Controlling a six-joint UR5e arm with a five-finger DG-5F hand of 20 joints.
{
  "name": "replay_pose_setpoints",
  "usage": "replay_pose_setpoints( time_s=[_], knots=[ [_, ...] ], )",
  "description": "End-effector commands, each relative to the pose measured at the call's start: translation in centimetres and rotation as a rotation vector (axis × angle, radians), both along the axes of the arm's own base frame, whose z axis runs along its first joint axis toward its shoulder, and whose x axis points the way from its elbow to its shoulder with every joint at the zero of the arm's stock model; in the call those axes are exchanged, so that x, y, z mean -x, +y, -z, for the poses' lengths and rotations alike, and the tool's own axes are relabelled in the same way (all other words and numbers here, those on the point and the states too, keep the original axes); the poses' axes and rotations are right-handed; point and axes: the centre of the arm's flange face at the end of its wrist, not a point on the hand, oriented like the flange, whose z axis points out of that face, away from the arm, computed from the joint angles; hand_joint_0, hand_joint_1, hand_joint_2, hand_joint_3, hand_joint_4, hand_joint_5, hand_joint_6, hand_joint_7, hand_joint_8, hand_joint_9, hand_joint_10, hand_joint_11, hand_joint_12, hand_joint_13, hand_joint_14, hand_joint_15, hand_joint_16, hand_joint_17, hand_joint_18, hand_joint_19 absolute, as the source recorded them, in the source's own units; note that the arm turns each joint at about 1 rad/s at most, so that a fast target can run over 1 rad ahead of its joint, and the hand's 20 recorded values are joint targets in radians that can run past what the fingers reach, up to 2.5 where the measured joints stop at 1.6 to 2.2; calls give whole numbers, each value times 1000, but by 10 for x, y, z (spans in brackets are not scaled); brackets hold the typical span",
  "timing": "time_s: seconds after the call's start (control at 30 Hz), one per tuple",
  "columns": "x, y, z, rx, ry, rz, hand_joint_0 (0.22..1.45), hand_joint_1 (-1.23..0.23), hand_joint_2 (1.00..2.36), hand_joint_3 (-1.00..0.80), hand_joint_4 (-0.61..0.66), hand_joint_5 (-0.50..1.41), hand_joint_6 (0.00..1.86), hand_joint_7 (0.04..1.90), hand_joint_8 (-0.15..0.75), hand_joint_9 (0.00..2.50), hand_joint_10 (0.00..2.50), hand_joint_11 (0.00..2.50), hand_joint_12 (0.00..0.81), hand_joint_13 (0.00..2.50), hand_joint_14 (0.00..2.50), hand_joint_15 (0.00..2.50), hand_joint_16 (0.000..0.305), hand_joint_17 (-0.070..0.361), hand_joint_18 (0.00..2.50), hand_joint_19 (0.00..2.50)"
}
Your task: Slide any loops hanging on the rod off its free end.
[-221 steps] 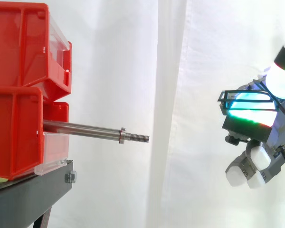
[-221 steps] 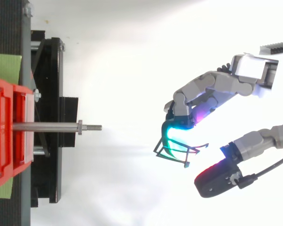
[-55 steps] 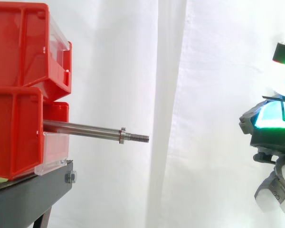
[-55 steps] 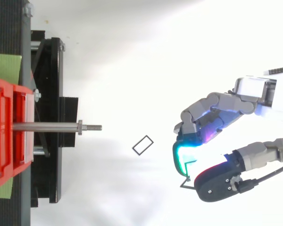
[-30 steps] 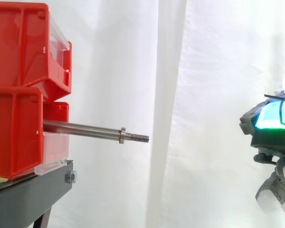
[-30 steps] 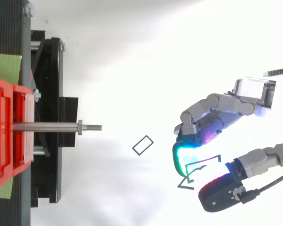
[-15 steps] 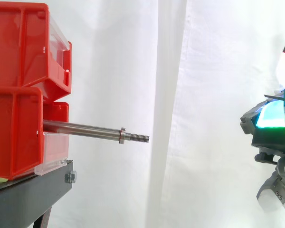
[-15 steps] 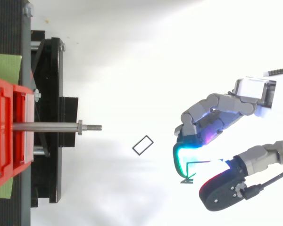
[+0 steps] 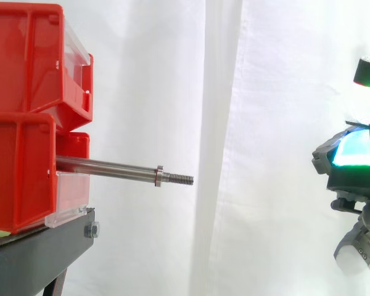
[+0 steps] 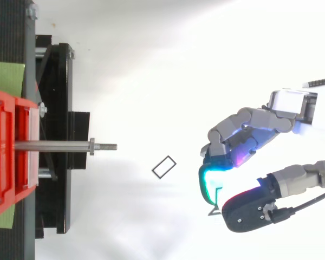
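Fingers curled in toward the thumb, pinching a thin black wire loop, the held loop, between the cyan-glowing pad and the dark, red-glowing thumb pad; only a short corner of its frame sticks out of the pinch in the top view. Hand sits at the right of the top view, and at the right edge of the side view, well apart from the rod, a little lower than rod height, with thin black lines of the loop crossing its cyan-green pad there. Second one, the loose loop, a small black rectangular outline, shows against the white ground, tilted, between the rod's tip and the hand, nearer the hand's side, touching neither. Steel rod sticks out level from the front of the lower red bin, pointing toward the hand, plain metal along its length, a collar near the end, then the threaded free end. Upper red bin stacked on the lower one. Both sit on the black stand. White curtain hangs behind it all.
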Motion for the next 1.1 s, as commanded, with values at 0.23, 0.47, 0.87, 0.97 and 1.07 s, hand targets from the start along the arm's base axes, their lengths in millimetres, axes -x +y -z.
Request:
replay_pose_setpoints(
  time_s=[0.23,0.47,0.87,0.97,1.07],
  knots=[
    [1,0,0,2,8,0,570,-734,1014,-318,174,-152,846,1151,322,908,11,320,326,592,0,0,43,97,583,115],
    [1,0,1,2,9,-1,570,-723,1013,-341,178,-154,846,1159,322,911,11,309,326,593,0,0,43,97,587,114],
    [1,0,0,2,8,0,561,-649,1015,-316,177,-149,849,1162,326,922,12,316,328,584,0,0,43,97,561,121],
    [1,0,0,2,8,0,568,-731,1013,-345,178,-154,846,1157,323,911,12,319,330,583,0,0,43,97,563,120],
    [1,0,0,2,8,0,576,-770,1012,-358,170,-156,846,1158,317,903,11,307,330,582,0,0,43,96,563,113]
  ],
)
